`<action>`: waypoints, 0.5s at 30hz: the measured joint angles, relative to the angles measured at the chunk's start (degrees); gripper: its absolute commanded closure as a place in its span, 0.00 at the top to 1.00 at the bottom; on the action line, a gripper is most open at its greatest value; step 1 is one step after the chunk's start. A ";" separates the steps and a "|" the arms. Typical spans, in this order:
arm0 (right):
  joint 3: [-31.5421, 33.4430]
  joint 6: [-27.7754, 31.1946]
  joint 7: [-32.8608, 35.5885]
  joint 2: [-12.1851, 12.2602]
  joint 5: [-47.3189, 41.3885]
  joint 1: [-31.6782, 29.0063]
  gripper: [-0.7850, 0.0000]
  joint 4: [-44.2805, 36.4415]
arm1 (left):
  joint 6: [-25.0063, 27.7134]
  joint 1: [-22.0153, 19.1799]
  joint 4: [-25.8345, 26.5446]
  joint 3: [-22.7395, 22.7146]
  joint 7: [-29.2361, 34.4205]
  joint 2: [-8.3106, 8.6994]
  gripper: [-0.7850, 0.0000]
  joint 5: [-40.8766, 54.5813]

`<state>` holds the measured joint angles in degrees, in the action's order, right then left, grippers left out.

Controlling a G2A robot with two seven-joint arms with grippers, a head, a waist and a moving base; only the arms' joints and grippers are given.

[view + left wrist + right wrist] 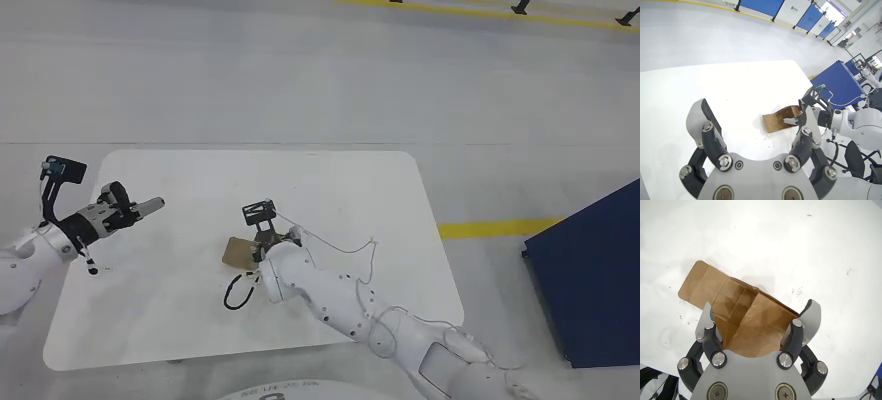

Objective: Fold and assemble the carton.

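On the white table [350, 180], the right gripper [759, 304] is spread wide astride the part-folded carton [725, 291], which lies mid-table with its gripper end raised. The left gripper [755, 107] is also released and hovers over the table's left side, well apart.

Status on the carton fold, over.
Left end effector open, empty, off to the side. Right end effector at the carton, grip unclear. It lies partly opened, flap flat on table.
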<state>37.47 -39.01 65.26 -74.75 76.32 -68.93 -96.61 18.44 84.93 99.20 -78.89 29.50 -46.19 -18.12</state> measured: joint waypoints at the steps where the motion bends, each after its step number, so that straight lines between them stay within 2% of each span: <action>1: 0.67 0.45 0.45 -0.05 0.58 -0.59 0.35 -0.74 | 0.10 0.07 -0.03 -0.15 0.05 -0.03 1.00 0.08; 6: 3.58 1.97 1.96 -0.22 2.28 -3.33 0.14 -2.67 | 0.09 0.46 -0.05 -0.52 0.05 -0.20 1.00 0.02; 13: 6.83 3.88 3.89 -0.49 5.28 -6.39 0.13 -6.26 | 0.16 0.77 -0.18 -1.07 0.26 -0.45 1.00 0.24; 14: 7.04 4.06 4.06 -0.50 5.61 -6.72 0.10 -6.93 | 0.18 0.81 -0.19 -1.11 0.28 -0.49 1.00 0.24; 15: 7.23 4.30 4.19 -0.50 5.88 -7.04 0.03 -7.61 | 0.20 0.84 -0.19 -1.14 0.30 -0.52 1.00 0.23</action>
<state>44.70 -34.71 69.45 -75.25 82.21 -75.96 -104.22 18.64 85.77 99.00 -80.03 29.81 -46.71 -17.89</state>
